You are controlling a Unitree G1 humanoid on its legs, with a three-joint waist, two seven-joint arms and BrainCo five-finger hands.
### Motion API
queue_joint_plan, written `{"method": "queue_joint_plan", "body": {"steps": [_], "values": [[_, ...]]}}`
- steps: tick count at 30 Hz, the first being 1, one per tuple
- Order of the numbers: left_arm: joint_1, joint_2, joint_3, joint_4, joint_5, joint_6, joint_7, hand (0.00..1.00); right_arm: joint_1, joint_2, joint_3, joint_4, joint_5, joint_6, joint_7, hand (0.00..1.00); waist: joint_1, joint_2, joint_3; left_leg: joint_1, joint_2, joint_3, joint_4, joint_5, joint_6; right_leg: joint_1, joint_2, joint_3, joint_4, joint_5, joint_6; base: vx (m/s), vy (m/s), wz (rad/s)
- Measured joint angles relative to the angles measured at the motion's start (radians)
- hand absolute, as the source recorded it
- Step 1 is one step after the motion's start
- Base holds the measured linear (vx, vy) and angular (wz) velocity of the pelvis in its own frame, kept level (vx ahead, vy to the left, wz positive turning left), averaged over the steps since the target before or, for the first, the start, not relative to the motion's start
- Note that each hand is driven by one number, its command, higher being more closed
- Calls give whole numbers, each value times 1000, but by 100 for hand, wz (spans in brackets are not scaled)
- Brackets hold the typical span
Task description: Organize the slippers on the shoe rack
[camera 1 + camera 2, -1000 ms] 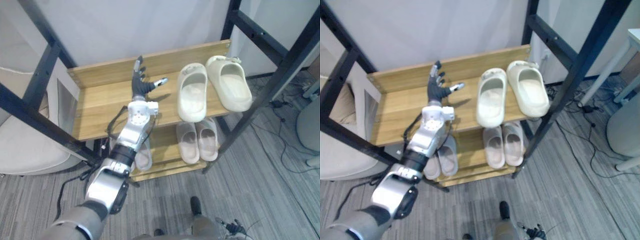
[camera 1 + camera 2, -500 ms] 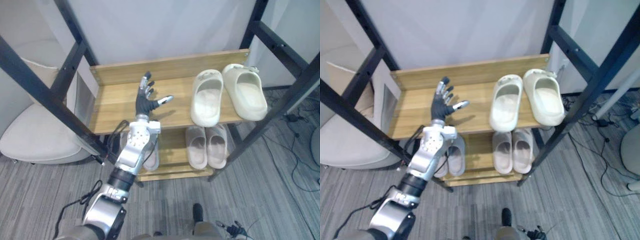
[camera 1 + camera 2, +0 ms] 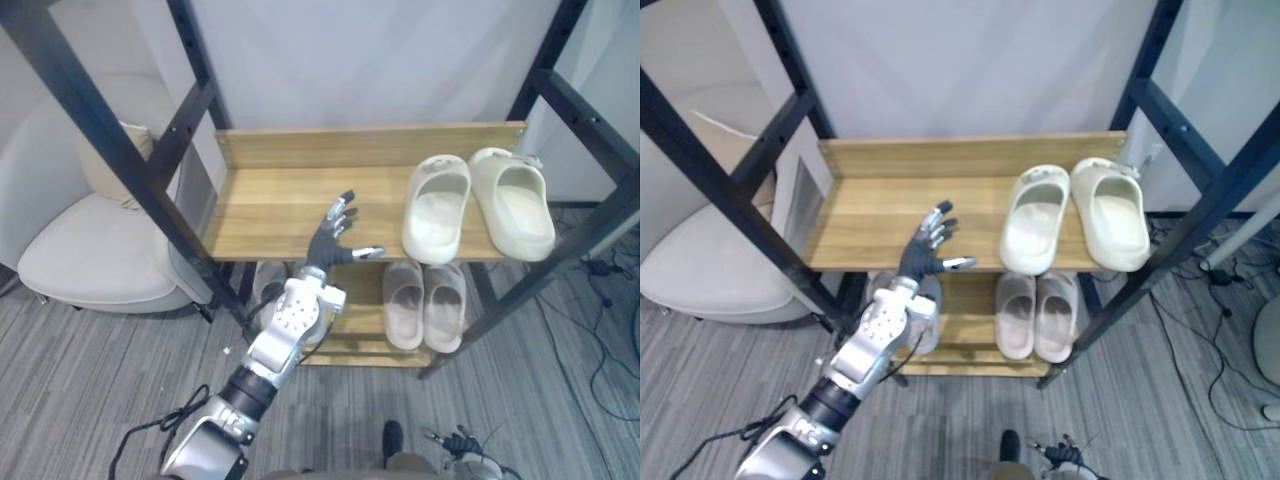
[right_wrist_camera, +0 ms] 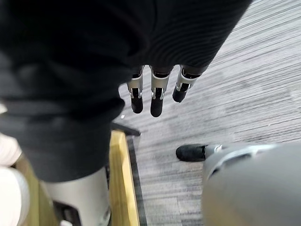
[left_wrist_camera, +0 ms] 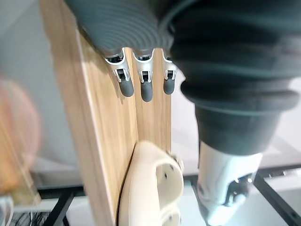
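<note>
Two-tier light wooden shoe rack stood inside black metal frame posts, on grey striped carpet.

Top shelf: pair of chunky cream foam slippers sat side by side at its right end, toes toward the back board. The left part of that shelf was bare wood.

Lower shelf: pair of pale beige slippers lay directly below the cream pair. A pair of grey slippers lay at the left end, partly hidden behind the arm.

Left hand hovered at the front edge of the top shelf, near the middle and left of the cream pair without touching it. Fingers were straight and spread, thumb out to the side, nothing in its grasp.

Right hand hung over the carpet, fingers relaxed and pointing down, empty.

Off-white padded armchair stood left of the rack.
</note>
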Motion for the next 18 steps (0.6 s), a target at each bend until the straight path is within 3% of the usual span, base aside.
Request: {"method": "queue_joint_plan", "body": {"steps": [3, 11, 18], "values": [[0, -2, -45, -1, -17, -12, -30, 0, -14, 16, 30, 0, 0, 0, 0, 0, 2, -5, -3, 3, -1, -8, -19, 13, -3, 0, 0, -7, 0, -6, -2, -3, -26, 7], [-6, -9, -121, 7, -31, -18, -30, 0, -16, 30, 37, 0, 0, 0, -3, 0, 2, -26, -7, 3, 2, -23, -27, 23, -8, 3, 1, -23, 0, -10, -5, 2, -15, 6], [-99, -32, -175, 110, -34, -21, -26, 0, -15, 39, 36, 1, 0, 0, -14, 0, -9, -40, -8, 8, 2, -16, -30, 24, -9, 3, 1, -12, 0, -10, -5, 0, -1, -1]]}}
